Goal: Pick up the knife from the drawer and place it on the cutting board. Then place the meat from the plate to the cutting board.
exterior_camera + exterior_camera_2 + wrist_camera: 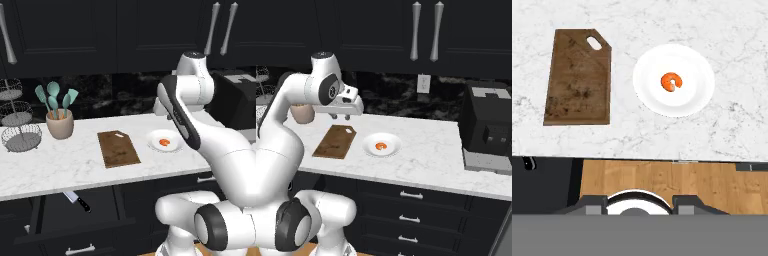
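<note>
The knife (76, 200) is seen lying in the open drawer (75, 235) below the worktop's (50, 170) front edge, blade toward the worktop, untouched. The cutting board (118, 148) lies bare mid-worktop, with the plate (165, 140) just beside it carrying the meat (164, 143). The jaws (340, 116) are held high above the board and plate, gripping nothing; how far they are parted cannot be told. No legible writing is shown.

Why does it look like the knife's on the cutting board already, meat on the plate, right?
Not quite: the knife lies in the open drawer below the counter, as the left base view shows. The cutting board is bare. The meat is on the plate.
</note>
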Available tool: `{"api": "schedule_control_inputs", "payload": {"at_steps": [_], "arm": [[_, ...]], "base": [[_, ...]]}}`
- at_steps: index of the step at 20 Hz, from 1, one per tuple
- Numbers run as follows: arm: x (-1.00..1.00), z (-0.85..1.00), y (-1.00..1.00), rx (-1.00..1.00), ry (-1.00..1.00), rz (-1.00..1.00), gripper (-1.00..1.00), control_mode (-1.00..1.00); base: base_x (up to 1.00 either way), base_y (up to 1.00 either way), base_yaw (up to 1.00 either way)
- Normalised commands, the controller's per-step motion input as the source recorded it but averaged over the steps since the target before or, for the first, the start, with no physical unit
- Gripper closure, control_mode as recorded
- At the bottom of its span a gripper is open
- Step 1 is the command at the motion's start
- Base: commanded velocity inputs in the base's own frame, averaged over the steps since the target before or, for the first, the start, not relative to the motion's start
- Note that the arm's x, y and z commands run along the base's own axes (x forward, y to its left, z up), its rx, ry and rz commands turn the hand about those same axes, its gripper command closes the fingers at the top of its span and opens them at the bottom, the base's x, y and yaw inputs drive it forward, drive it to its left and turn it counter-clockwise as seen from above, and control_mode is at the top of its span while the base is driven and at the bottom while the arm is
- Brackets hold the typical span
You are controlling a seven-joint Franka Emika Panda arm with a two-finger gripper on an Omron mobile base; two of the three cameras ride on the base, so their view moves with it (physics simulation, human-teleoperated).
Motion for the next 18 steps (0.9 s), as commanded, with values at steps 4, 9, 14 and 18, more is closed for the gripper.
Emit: {"api": "schedule_control_inputs", "payload": {"at_steps": [4,9,14,18], "arm": [[-0.41,-0.06,0.22,-0.02,0.00,0.01,-1.00,-1.00],[-0.37,-0.76,1.00,-0.17,0.00,0.07,-1.00,-1.00],[0.00,-0.98,1.00,-0.07,0.05,-0.01,-1.00,-1.00],[0.01,-0.97,1.00,0.00,0.11,-0.01,-1.00,-1.00]], "base": [[0.00,0.00,0.00],[0.00,0.00,0.00],[0.00,0.00,0.00],[0.00,0.00,0.00]]}}
